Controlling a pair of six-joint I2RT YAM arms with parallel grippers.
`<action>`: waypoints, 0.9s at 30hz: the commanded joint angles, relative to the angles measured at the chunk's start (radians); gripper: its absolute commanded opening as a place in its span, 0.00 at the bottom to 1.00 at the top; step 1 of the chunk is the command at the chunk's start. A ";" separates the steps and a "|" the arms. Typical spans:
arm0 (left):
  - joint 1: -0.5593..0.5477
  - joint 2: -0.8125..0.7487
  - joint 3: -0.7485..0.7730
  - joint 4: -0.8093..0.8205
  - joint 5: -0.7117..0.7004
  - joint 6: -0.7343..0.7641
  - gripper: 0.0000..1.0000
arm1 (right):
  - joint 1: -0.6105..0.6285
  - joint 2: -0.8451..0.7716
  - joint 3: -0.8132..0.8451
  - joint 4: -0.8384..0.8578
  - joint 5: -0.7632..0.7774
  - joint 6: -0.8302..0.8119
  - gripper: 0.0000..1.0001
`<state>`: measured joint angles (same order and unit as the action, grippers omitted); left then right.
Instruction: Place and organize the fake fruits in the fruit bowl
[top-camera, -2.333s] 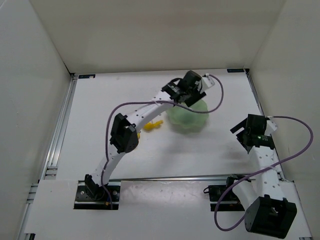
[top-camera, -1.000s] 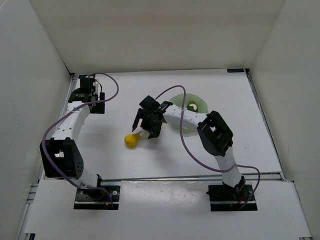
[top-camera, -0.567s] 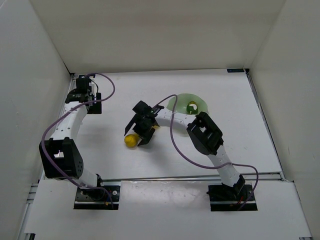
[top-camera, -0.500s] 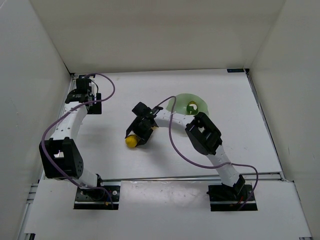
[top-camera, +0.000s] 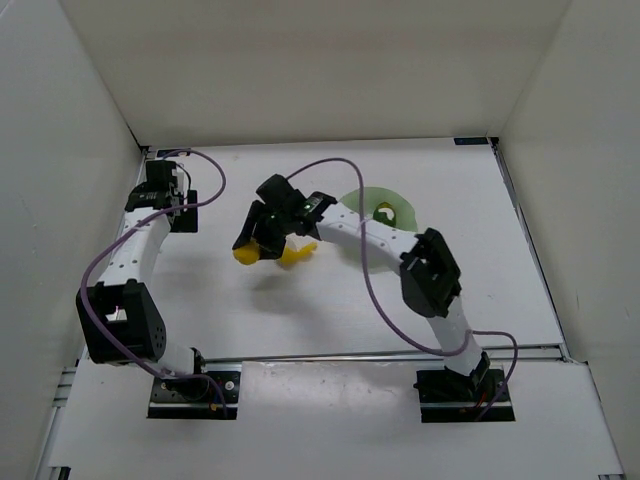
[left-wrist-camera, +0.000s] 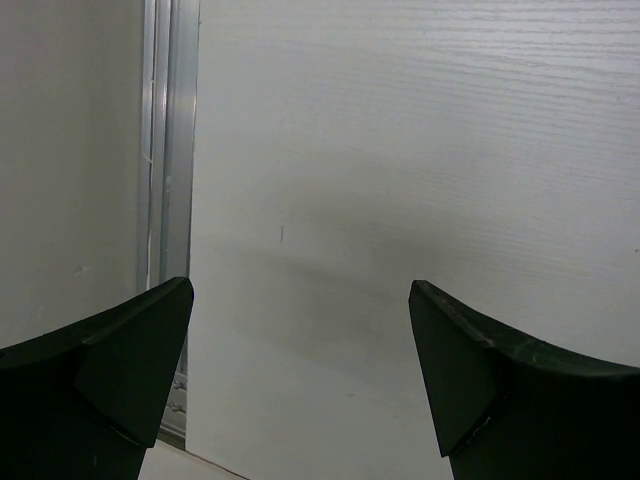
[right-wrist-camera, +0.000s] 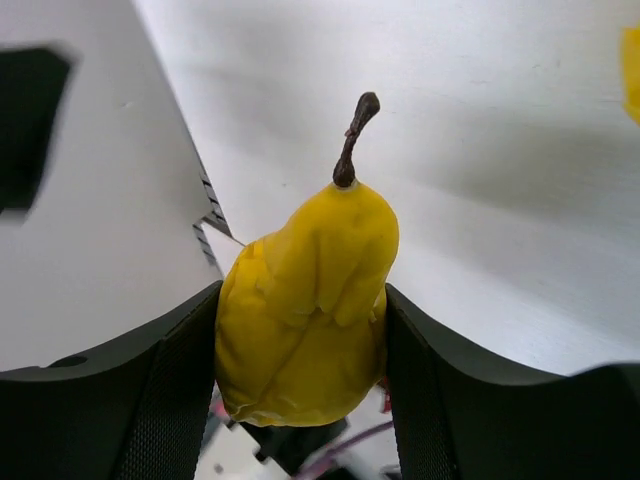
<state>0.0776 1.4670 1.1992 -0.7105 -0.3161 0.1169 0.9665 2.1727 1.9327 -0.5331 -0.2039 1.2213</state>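
Observation:
My right gripper (top-camera: 256, 243) is shut on the yellow pear (top-camera: 243, 256), left of the table's middle. In the right wrist view the pear (right-wrist-camera: 300, 310) fills the gap between the two black fingers (right-wrist-camera: 170, 390), its brown stem (right-wrist-camera: 352, 140) pointing up. A yellow piece with a curved tail (top-camera: 296, 256) lies on the table just right of the pear. The pale green fruit bowl (top-camera: 362, 200) sits behind the right arm, which hides part of it. A dark green fruit (top-camera: 383, 212) rests inside. My left gripper (top-camera: 158, 192) hangs open and empty at the far left corner.
White walls enclose the table on three sides. An aluminium rail (left-wrist-camera: 160, 150) runs along the left table edge, just beside my left gripper (left-wrist-camera: 300, 288). Purple cables (top-camera: 340, 165) loop off both arms. The right arm's links stretch across the table's middle.
My right gripper shut on the pear, which lay on the table, and now holds it further left and toward the back. The left arm has moved from the table's middle to the far left corner.

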 joint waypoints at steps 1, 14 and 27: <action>0.004 -0.056 -0.007 0.009 0.006 0.024 1.00 | 0.005 -0.227 -0.063 -0.001 0.188 -0.213 0.09; -0.386 0.079 0.138 -0.131 0.112 0.112 1.00 | -0.368 -0.216 -0.135 -0.306 0.520 -0.764 0.67; -0.667 0.498 0.451 -0.282 0.229 0.090 1.00 | -0.459 -0.551 -0.337 -0.248 0.569 -0.809 1.00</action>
<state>-0.5793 1.9213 1.6169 -0.9337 -0.1139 0.2161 0.5171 1.7771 1.6711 -0.8036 0.3195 0.4461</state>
